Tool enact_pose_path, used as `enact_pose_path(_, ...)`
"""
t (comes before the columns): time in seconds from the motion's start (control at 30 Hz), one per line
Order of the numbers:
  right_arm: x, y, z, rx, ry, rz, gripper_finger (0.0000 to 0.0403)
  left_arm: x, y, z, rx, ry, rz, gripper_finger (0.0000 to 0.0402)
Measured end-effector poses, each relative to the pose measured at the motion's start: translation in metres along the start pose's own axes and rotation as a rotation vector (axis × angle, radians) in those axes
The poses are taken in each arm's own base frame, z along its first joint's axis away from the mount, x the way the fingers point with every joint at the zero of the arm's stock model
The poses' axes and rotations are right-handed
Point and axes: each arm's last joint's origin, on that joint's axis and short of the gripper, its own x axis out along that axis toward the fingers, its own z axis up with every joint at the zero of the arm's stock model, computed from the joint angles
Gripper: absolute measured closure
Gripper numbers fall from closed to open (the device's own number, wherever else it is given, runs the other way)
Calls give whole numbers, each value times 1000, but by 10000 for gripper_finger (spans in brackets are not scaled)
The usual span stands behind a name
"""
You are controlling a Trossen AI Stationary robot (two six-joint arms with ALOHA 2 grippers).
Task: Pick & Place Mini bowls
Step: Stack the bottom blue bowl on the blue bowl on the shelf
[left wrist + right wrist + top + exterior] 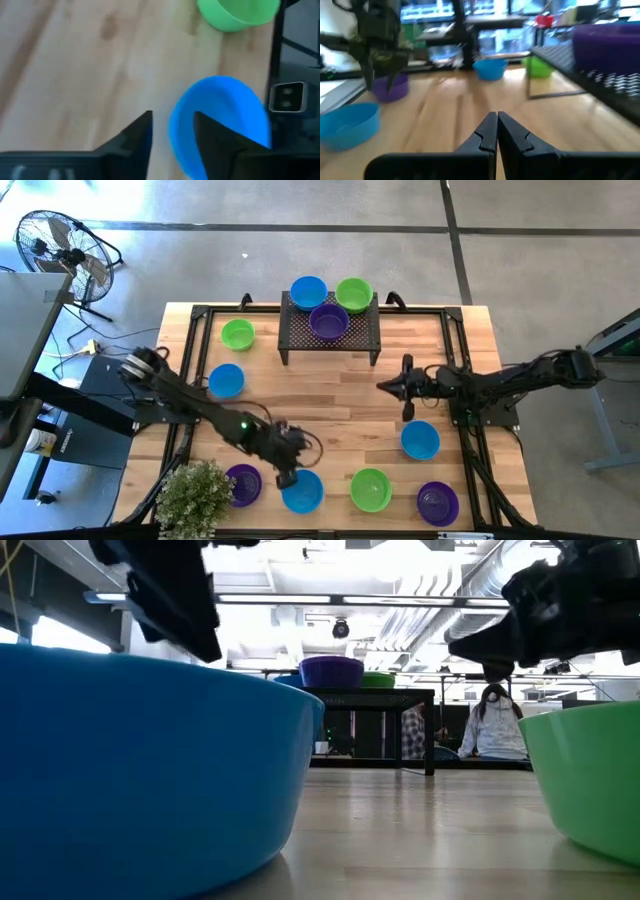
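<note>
Several mini bowls are in the high view. On the black rack (330, 340) sit a blue (308, 291), a green (354, 294) and a purple bowl (329, 321). Others rest on the table, among them a blue bowl (301, 490) near the near edge. My left gripper (288, 476) is open over that blue bowl (220, 120), both fingers still above its rim. My right gripper (385, 385) is shut (497, 131) and hovers at mid-table, right of centre, holding nothing. My left gripper comes at the blue bowl from above. Both fingers are still in the air above the bowl. Neither finger touches it. The bowl rests on the table.
More bowls stand on the table: green (238, 334), blue (226, 380), blue (420, 440), purple (241, 484), green (370, 489) and purple (437, 503). A potted plant (195, 495) fills the near left corner. A black frame runs along the table's edges. Bare wood lies between the arms.
</note>
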Motion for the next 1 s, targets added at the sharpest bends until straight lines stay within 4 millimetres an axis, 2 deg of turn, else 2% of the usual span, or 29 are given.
enact_pose_path(0.1,-2,12,-4,-14,18,35,402,8,-13,0,-35,79,54,224)
enact_pose_path(0.2,-5,24,-6,-31,15,61,402,21,-27,3,-75,93,54,213)
enact_pose_path(0.37,-10,41,-8,-45,14,120,402,47,-31,-3,-125,142,103,212)
enact_pose_path(0.53,-16,57,-9,-52,14,165,403,58,-29,-6,-186,148,129,215)
enact_pose_path(0.67,-21,67,-11,-62,13,188,403,63,-30,-7,-200,152,109,255)
enact_pose_path(0.9,-28,77,-12,-92,7,184,403,69,-26,-7,-202,176,120,385)
enact_pose_path(1.0,-30,79,-12,-94,6,180,403,59,-16,-3,-199,172,197,390)
